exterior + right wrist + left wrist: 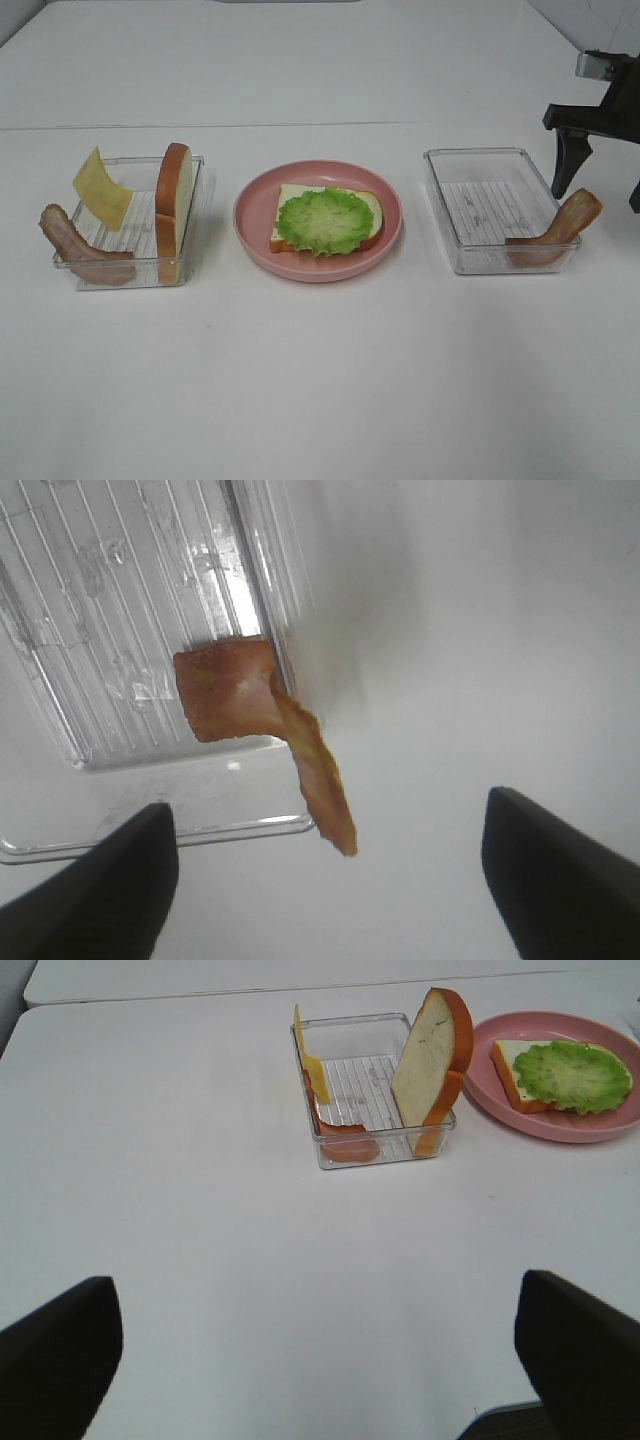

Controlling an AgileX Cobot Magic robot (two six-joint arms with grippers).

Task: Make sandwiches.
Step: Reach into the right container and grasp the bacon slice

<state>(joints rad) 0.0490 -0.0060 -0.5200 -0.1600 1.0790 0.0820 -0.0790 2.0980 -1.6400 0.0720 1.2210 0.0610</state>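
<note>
Our right claw [600,190] hangs wide open and empty above the brown toy bacon strip [562,234], which we see leaning over the rim of the clear rectangular plastic tray [440,158].

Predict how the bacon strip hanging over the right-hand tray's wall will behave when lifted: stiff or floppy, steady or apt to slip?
The bacon strip bends over the tray wall yet its free end juts out unsupported, so it is probably flexible but shape-holding. It looks thin, so likely light. Propped on the rim, it may slide when nudged.
</note>
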